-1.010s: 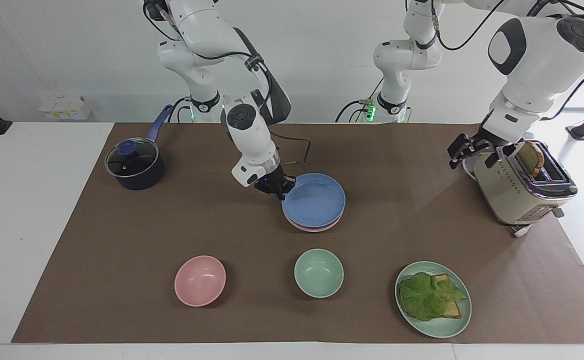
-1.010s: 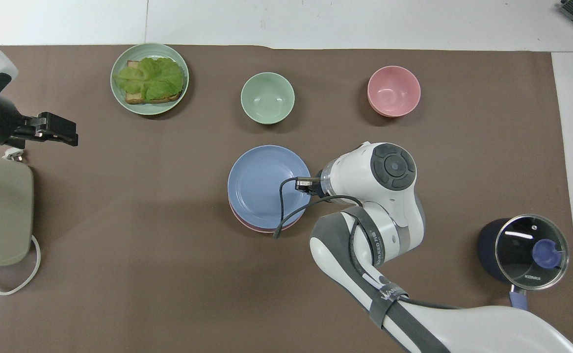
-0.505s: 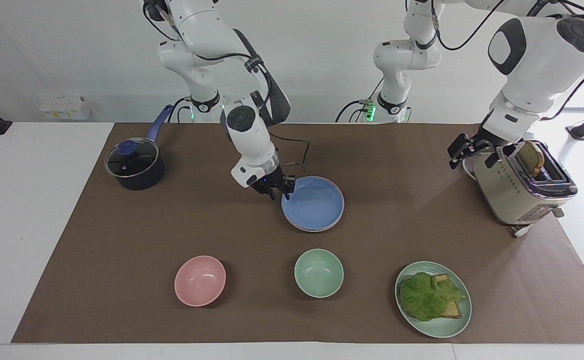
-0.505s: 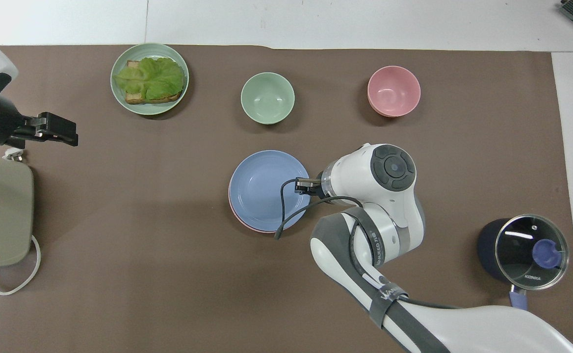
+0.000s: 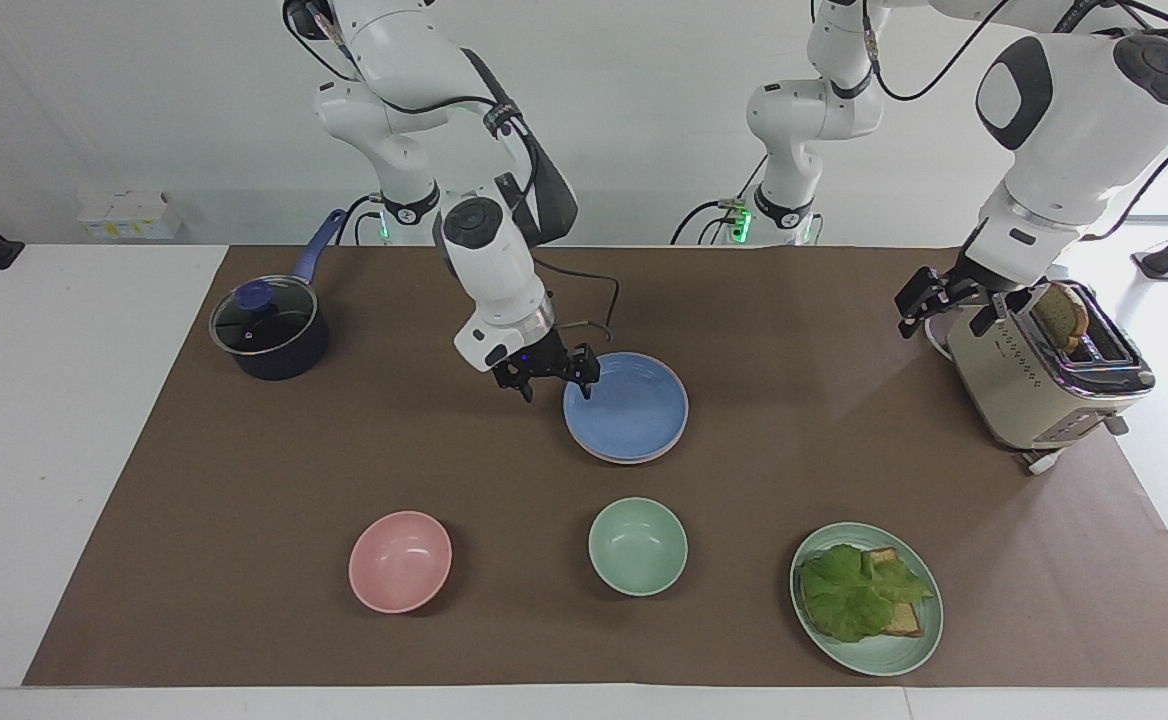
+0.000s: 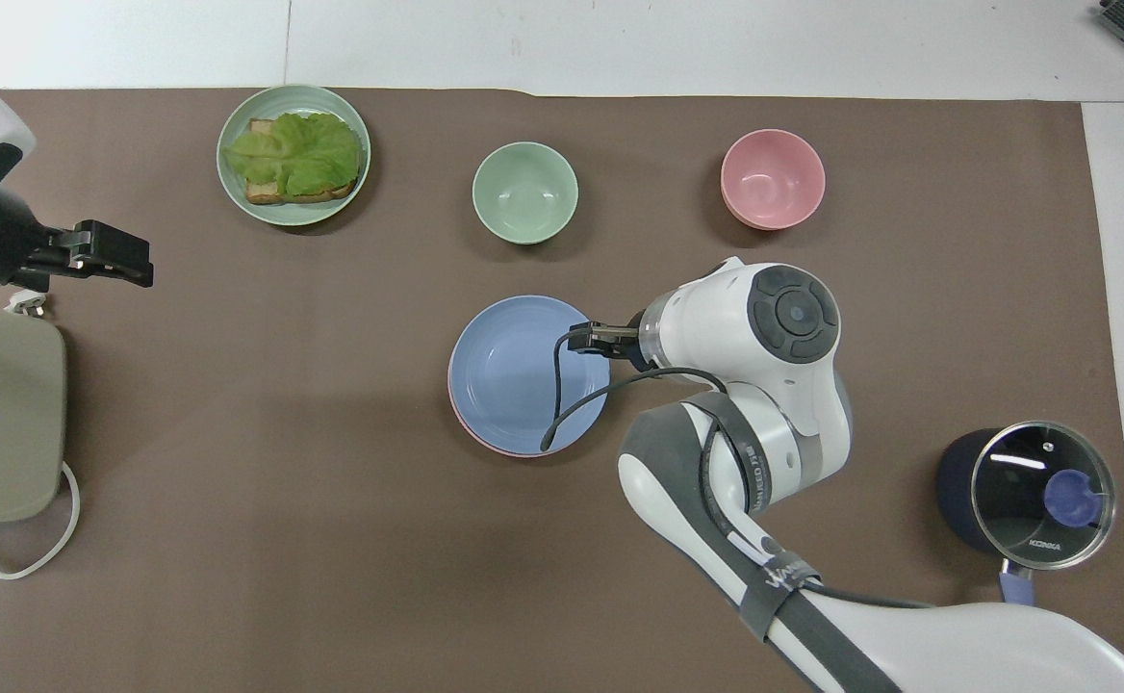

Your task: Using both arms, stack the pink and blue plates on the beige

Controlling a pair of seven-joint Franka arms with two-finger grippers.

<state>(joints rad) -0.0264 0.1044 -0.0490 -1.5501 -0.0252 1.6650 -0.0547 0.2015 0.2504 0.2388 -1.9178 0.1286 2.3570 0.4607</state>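
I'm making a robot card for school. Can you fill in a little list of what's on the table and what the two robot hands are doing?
stack: blue plate on top, pink plate rim under it; no beige plate visible
right gripper: open, at the blue plate's rim, holding nothing
left gripper: open, waiting beside the toaster
farther from robots: pink bowl, green bowl, green plate with lettuce toast
pot: right arm's end

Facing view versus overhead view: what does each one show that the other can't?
Only the facing view shows the toast standing in the toaster, and the right gripper open, clear of the blue plate. The overhead view shows more of the toaster's white cord. Both show the left gripper by the toaster, bowls and saucepan.
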